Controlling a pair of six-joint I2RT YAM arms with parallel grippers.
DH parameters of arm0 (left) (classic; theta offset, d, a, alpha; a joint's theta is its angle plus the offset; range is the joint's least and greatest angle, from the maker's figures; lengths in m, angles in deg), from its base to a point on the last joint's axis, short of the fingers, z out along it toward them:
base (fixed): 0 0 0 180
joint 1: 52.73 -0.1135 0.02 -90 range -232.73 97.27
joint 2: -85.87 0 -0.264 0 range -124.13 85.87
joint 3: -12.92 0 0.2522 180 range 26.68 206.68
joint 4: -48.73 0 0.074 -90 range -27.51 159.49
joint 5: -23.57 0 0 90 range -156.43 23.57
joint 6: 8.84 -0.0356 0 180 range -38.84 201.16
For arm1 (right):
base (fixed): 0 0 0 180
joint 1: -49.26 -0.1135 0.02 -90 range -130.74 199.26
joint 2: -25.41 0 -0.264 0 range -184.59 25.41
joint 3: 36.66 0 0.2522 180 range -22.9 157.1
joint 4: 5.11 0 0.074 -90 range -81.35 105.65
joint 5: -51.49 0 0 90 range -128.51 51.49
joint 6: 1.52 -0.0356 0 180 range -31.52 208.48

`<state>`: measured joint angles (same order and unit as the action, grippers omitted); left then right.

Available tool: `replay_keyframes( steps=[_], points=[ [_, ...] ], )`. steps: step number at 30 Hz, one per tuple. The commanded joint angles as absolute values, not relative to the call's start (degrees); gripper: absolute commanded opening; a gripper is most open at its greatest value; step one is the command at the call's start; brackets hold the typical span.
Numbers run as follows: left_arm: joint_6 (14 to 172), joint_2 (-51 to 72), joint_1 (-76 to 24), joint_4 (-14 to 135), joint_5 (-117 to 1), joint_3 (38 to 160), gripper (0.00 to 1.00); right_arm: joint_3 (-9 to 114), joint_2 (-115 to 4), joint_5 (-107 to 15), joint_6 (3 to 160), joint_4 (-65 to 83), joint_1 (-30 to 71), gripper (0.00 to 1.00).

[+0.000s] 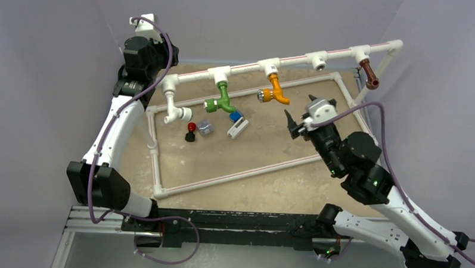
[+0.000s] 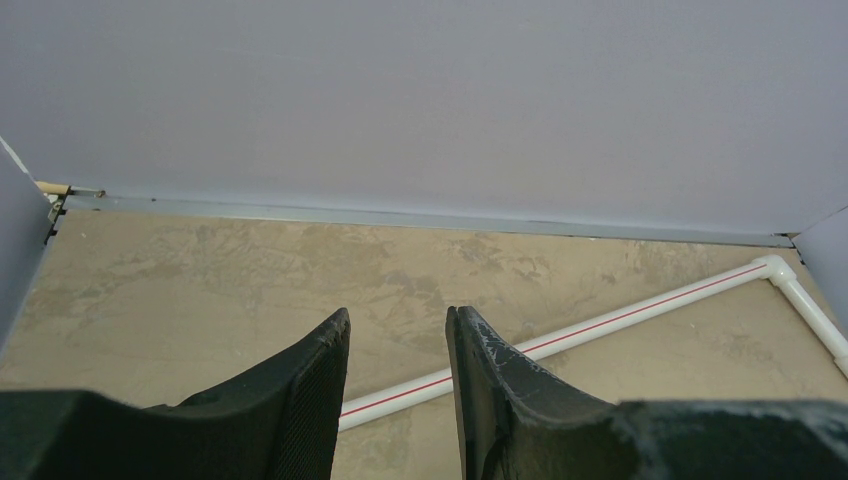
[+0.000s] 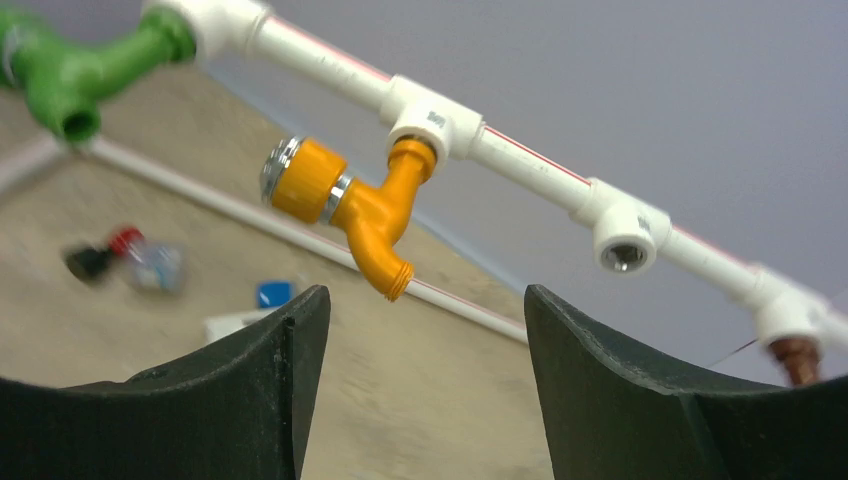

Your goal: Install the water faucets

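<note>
Four faucets hang from tee sockets on the raised white pipe rail [image 1: 297, 60]: the white faucet, the green faucet [image 1: 222, 101], the orange faucet [image 1: 275, 90] with a silver round cap, and the brown faucet [image 1: 368, 73] at the right end. One tee socket [image 1: 318, 59] between orange and brown is empty. My right gripper [image 1: 300, 109] is open and empty, just right of and below the orange faucet. In the right wrist view the gripper [image 3: 425, 295] sits below the orange faucet [image 3: 365, 200], apart from it. My left gripper [image 2: 397, 315] is slightly open and empty, raised at the far left, facing the wall.
A white pipe frame [image 1: 233, 175] lies flat on the tan floor. Inside it lie a red-and-black knob [image 1: 190, 131], a small clear piece [image 1: 205, 128] and a blue-and-white piece [image 1: 237, 123]. A white faucet hangs at the rail's left end. Purple walls close in on three sides.
</note>
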<state>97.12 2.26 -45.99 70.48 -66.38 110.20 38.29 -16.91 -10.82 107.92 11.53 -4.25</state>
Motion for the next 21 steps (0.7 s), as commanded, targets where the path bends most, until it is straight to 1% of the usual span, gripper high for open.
replay_keyframes(
  steps=[1, 7, 15, 21],
  points=[
    [98.03, -2.60, -46.58, 81.22, -64.76, 104.90, 0.40, 40.62, -19.26, -17.44, 132.84, 17.58, -4.44, 0.73],
    [97.94, -2.61, -46.58, 81.21, -64.79, 104.92, 0.40, 38.67, -22.51, -15.10, 144.55, 15.29, -4.40, 0.74],
    [97.96, -2.81, -46.75, 81.19, -64.70, 104.94, 0.40, 32.93, -26.73, -6.23, 160.45, -2.93, -4.77, 0.73],
    [98.14, -3.16, -46.92, 81.20, -64.31, 105.00, 0.40, 29.68, -29.47, -4.08, 171.34, -15.33, -5.12, 0.71]
  ],
)
